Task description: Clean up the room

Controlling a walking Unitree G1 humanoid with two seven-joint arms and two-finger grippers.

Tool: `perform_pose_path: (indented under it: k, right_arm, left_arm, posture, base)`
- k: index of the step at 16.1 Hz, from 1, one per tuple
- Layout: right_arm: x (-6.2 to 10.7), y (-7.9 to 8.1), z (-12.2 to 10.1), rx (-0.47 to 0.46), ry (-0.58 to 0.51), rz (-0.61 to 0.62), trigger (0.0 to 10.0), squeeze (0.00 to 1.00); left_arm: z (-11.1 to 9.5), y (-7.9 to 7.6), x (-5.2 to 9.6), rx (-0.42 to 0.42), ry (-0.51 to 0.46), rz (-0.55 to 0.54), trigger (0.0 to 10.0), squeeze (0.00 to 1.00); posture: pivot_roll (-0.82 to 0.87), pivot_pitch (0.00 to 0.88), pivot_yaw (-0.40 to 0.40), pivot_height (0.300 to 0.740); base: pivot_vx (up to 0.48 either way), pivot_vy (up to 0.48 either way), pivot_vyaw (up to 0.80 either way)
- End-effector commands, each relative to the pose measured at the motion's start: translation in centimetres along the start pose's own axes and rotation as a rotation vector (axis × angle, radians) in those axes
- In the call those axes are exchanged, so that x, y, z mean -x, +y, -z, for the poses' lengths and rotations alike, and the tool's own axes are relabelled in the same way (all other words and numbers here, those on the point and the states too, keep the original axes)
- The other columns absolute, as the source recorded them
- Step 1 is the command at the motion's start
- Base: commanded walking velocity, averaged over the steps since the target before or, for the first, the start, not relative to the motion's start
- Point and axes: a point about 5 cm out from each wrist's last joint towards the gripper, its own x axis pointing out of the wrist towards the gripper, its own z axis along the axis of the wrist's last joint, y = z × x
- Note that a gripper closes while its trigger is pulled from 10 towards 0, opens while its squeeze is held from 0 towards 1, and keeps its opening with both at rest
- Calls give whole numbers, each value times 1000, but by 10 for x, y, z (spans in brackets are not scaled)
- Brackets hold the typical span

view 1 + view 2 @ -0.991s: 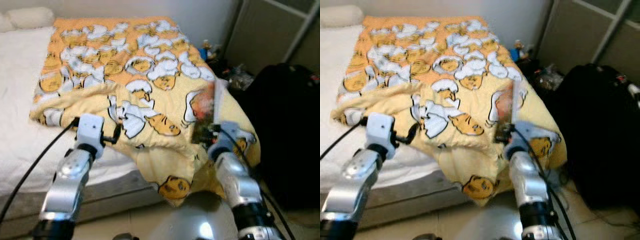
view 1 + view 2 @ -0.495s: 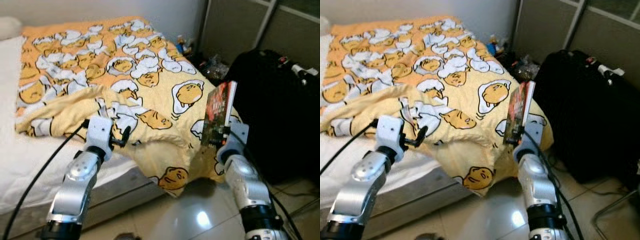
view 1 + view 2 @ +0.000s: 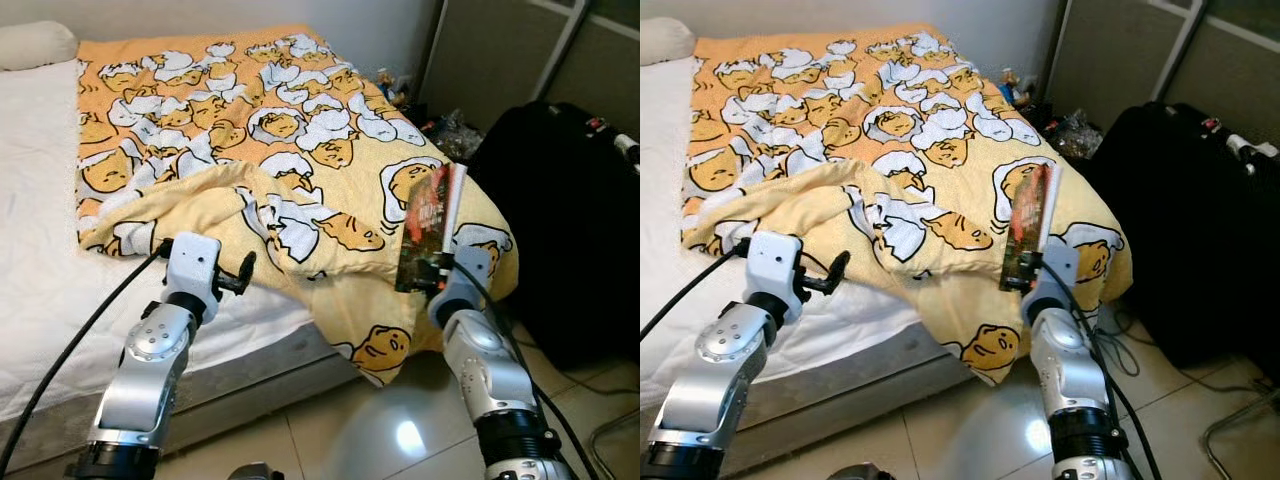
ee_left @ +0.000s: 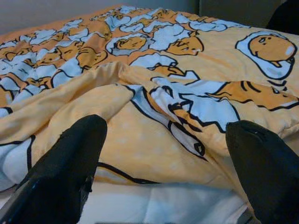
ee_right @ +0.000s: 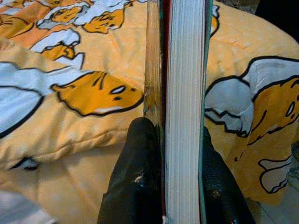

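Note:
My right gripper [image 3: 432, 272] is shut on a book [image 3: 430, 225] with a dark red cover, held upright over the bed's near right corner. In the right wrist view both black fingers [image 5: 135, 177] press the book [image 5: 183, 107] from either side, its white page edge facing the camera. A yellow blanket [image 3: 290, 150] printed with egg characters lies rumpled across the bed. My left gripper [image 3: 243, 277] is open and hovers at the blanket's folded near edge. Its fingers [image 4: 65, 172] stand wide apart over the blanket [image 4: 154, 93] in the left wrist view.
The white mattress [image 3: 40, 240] and a pillow [image 3: 35, 42] lie to the left. A large black suitcase [image 3: 560, 210] stands to the right of the bed, with clutter [image 3: 450, 130] in the corner behind it. Glossy tiled floor [image 3: 370, 430] lies below.
The camera has swung back to the left, so the bed fills more of the picture. The book stays upright in my right gripper; my left gripper remains open at the blanket's edge.

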Motion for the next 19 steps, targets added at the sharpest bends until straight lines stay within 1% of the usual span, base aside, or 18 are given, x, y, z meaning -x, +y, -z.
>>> perform_pose_path:
  k: [1, 19]
  right_arm:
    - [-1, 0, -14, 14, -58, -5, 10000, 0]
    - [-2, -1, -17, 22, -60, -2, 10000, 0]
  left_arm:
    - [-3, -1, -1, -5, -14, -1, 10000, 0]
    - [-6, 3, -3, -2, -21, -19, 10000, 0]
  posture:
    - [39, 0, -7, 740]
    - [40, 0, -11, 740]
  base:
    - [0, 334, 0]
    - [0, 355, 0]
